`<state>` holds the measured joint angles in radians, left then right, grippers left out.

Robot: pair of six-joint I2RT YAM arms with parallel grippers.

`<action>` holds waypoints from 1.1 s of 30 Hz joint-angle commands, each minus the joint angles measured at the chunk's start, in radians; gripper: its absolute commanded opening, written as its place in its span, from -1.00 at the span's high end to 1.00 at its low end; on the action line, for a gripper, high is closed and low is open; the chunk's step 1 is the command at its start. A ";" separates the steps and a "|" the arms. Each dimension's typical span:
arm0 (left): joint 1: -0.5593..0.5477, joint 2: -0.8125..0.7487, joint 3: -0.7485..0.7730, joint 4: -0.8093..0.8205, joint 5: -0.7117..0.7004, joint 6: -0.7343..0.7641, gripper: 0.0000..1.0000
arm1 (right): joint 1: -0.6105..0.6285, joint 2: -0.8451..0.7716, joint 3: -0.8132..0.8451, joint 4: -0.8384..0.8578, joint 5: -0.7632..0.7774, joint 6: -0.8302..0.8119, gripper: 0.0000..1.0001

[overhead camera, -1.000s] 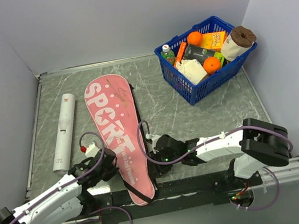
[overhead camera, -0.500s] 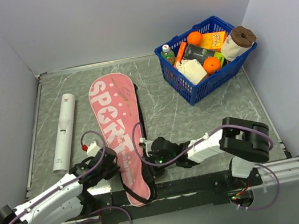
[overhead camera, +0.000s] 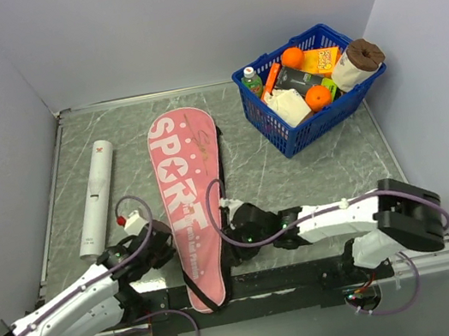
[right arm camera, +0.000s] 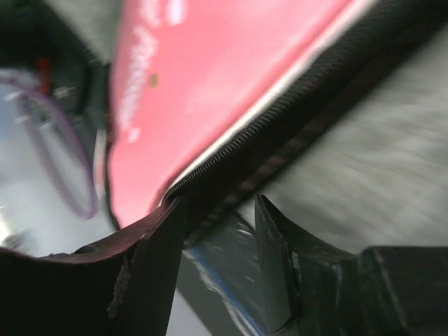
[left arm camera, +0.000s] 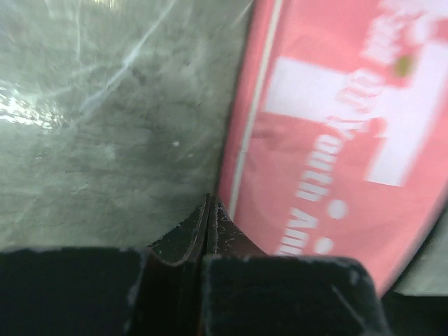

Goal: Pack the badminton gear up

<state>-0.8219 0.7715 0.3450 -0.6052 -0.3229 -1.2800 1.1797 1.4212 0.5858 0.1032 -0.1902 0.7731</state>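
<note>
You worked on a grey, marble-veined counter (overhead camera: 313, 178) boxed in by plain lavender walls (overhead camera: 181, 19). The soft pink "SPORT" bag (overhead camera: 186, 188), racket-shaped with a black zip edge, lay mid-counter, running from 12 to 6 o'clock. The smooth white tube (overhead camera: 96, 197) lay at 10 o'clock and the blue plastic basket (overhead camera: 321, 120) at 2. Your left hand (left arm camera: 208, 205) was pressed together at the bag's 9 o'clock edge. Your right hand (right arm camera: 220, 203) stood apart at its zip edge. Since a second earlier, the bag's head had swung toward 3 o'clock.
</note>
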 commanded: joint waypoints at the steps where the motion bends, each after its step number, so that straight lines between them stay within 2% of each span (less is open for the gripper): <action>1: -0.002 -0.093 0.106 -0.114 -0.114 -0.027 0.98 | -0.037 -0.113 0.052 -0.296 0.279 -0.077 -0.06; 5: -0.002 -0.138 0.166 -0.081 -0.117 0.045 0.98 | -0.196 -0.195 0.025 -0.327 0.264 -0.106 -0.15; 6: -0.002 -0.126 0.172 -0.062 -0.081 0.063 0.98 | -0.268 -0.203 0.023 -0.303 0.252 -0.113 -0.15; 8: -0.002 -0.100 0.184 0.062 -0.012 0.169 0.98 | -0.320 -0.202 0.040 -0.286 0.248 -0.126 -0.28; 9: -0.002 -0.063 0.190 0.109 0.080 0.194 0.98 | -0.368 -0.194 0.060 -0.255 0.245 -0.124 -0.29; 10: -0.002 -0.043 0.192 0.192 0.119 0.217 0.97 | -0.391 -0.171 0.072 -0.240 0.233 -0.123 -0.33; 12: -0.002 0.021 0.199 0.249 0.180 0.261 0.92 | -0.443 -0.134 0.106 -0.173 0.177 -0.107 -0.34; 16: -0.013 0.129 0.207 0.358 0.252 0.300 0.88 | -0.540 0.020 0.184 -0.079 0.115 -0.081 -0.35; 21: -0.029 0.265 0.189 0.511 0.315 0.309 0.91 | -0.598 0.189 0.290 0.081 0.003 -0.078 -0.35; 26: -0.043 0.347 0.155 0.596 0.358 0.295 0.92 | -0.637 0.404 0.514 0.006 -0.017 -0.118 -0.34; 33: -0.059 0.449 0.154 0.591 0.363 0.309 0.98 | -0.677 0.619 0.696 -0.016 -0.054 -0.112 -0.36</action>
<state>-0.8715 1.1893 0.5079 -0.0608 0.0219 -0.9886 0.5259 1.9579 1.1755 0.0917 -0.2150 0.6708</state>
